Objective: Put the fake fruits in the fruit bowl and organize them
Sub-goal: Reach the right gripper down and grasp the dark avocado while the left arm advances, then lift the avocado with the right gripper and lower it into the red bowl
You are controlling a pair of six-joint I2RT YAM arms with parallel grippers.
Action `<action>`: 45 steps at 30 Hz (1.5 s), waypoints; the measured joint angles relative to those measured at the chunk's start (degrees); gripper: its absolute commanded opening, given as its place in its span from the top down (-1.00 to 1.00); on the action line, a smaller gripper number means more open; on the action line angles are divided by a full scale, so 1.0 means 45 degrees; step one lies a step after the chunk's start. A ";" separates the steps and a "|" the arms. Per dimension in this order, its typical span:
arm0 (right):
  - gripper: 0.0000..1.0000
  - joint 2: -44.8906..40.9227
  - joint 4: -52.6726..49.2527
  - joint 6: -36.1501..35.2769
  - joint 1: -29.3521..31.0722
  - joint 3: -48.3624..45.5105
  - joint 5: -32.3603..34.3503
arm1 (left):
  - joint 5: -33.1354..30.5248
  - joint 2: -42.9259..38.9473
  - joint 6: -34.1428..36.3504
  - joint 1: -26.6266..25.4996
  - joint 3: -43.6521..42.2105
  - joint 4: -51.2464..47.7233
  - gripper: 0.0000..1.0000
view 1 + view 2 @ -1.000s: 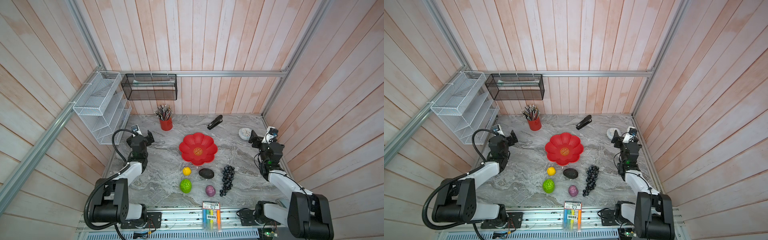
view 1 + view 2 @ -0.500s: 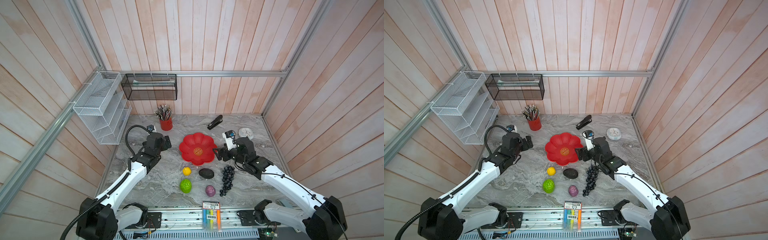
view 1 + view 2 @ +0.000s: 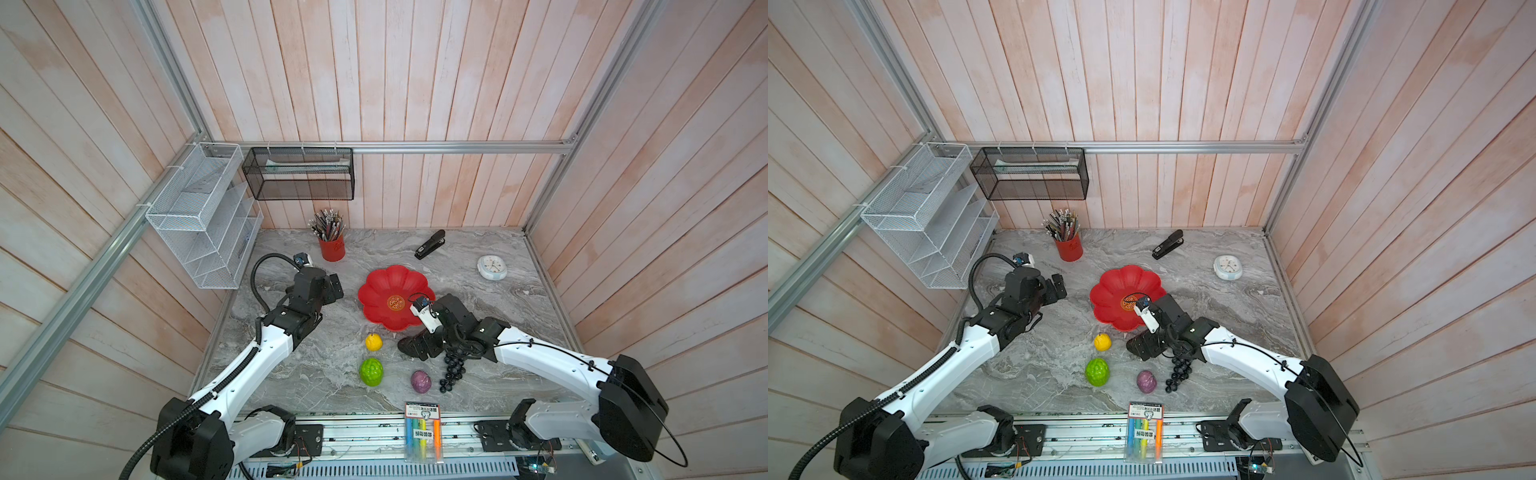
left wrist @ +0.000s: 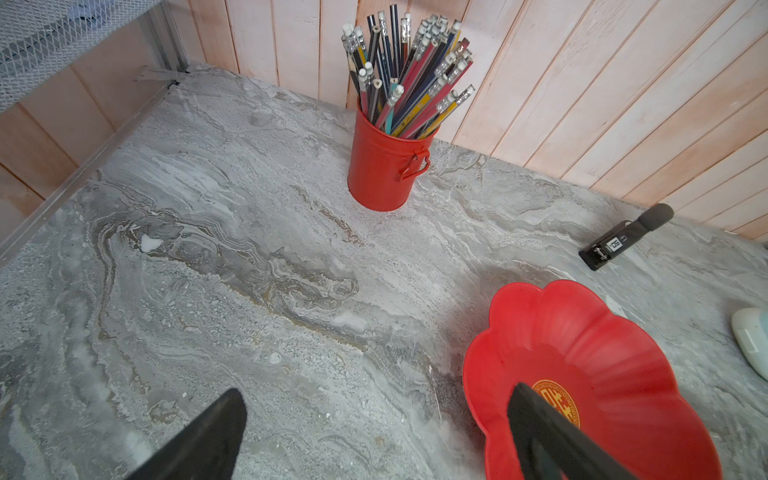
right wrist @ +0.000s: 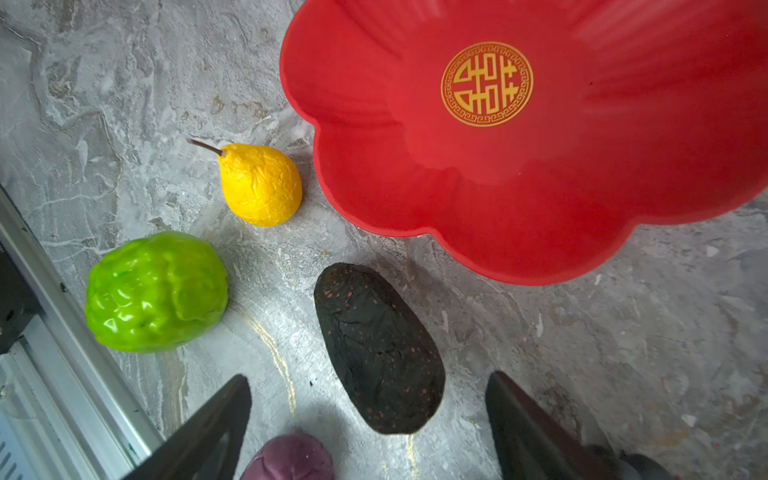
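The red scalloped fruit bowl (image 3: 384, 286) (image 3: 1119, 286) (image 5: 498, 187) (image 4: 590, 353) sits mid-table and holds nothing. In front of it lie the fake fruits: a yellow one (image 3: 373, 342) (image 5: 262, 187), a bumpy green one (image 3: 371, 372) (image 5: 156, 293), a purple one (image 3: 420, 381) (image 5: 291, 461) and a dark grape bunch (image 3: 453, 370). The dark avocado-like oval (image 5: 378, 349) lies below my right gripper (image 3: 419, 347) (image 5: 368, 380). That gripper is open, and the oval is not yet between its fingers. My left gripper (image 3: 334, 286) (image 4: 376, 392) is open over bare table, left of the bowl.
A red pencil cup (image 3: 331, 248), a black stapler (image 3: 430, 245) and a small white clock (image 3: 491, 267) stand toward the back. A marker pack (image 3: 423, 430) lies on the front rail. A white wire rack (image 3: 199, 216) and a black mesh basket (image 3: 299, 174) hang on the walls.
Both arms have swung in from the table's sides. My right gripper has come forward from beside the bowl to over the dark oval. The left has edged toward the bowl.
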 measured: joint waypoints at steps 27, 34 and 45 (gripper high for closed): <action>0.07 0.3385 0.0928 -0.1107 0.0160 0.0228 0.0005 | 0.0141 0.0272 0.0010 0.0029 -0.0010 0.0107 -1.00; 0.18 0.2516 0.0568 -0.1044 0.0165 0.0223 -0.0039 | 0.0136 0.0185 0.0005 0.0029 -0.0010 -0.0102 -1.00; 0.22 0.0447 -0.0894 -0.0685 0.0160 0.1311 -0.0194 | 0.0146 0.0063 0.0005 0.0029 0.0287 -0.0253 -1.00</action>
